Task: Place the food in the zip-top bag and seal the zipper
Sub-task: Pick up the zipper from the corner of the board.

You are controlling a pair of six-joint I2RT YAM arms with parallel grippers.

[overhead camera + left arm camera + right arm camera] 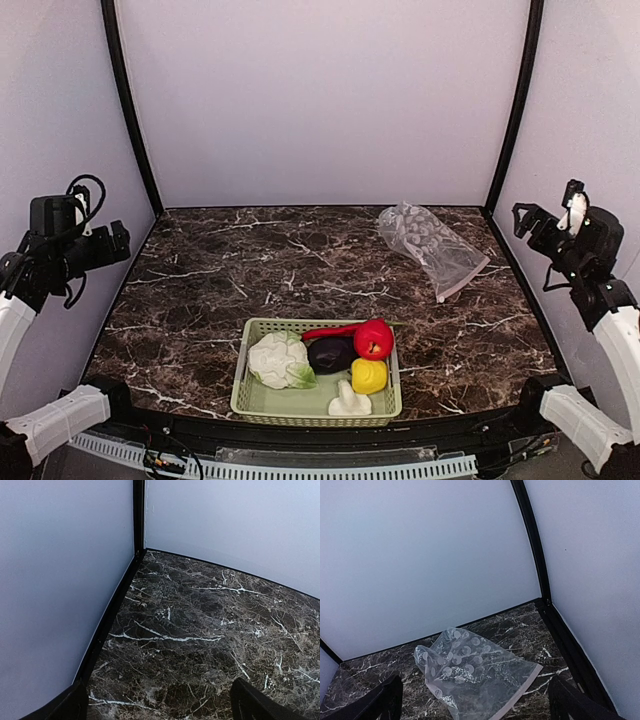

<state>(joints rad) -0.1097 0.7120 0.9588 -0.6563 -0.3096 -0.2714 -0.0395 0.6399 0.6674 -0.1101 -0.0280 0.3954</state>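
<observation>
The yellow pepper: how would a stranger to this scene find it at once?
A pale green basket sits at the near edge of the marble table. In its right half, the yellow pepper lies between the red pepper and the white mushroom. It is the only yellow item there.

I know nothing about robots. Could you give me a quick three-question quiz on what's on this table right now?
1. True or false: the bag already has food in it.
2. Which of these lies in the basket? A) cauliflower B) banana C) spoon
3. Fill in the blank: the left gripper and the right gripper both stand ____ and hold nothing.

Key: 1 false, the bag lies apart from the basket, near the far right of the table, with no food in it. 2 A. 3 open.
</observation>
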